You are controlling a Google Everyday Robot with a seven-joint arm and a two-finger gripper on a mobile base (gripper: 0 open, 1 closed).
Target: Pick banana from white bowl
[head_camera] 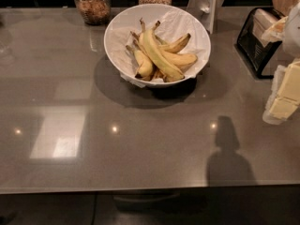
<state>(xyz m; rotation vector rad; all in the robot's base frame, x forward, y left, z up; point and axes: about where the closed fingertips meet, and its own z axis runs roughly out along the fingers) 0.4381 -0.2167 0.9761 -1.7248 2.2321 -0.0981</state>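
Camera view catches the gripper [287,93] at the right edge, over the counter [140,144] — it's fully open. Well off to its left and farther back, the banana [157,56] lies in the white bowl [120,27] — untouched.

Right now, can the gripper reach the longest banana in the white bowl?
Probably yes: the banana lies uncovered atop the pile in the white bowl; the gripper hangs at the frame's right edge.
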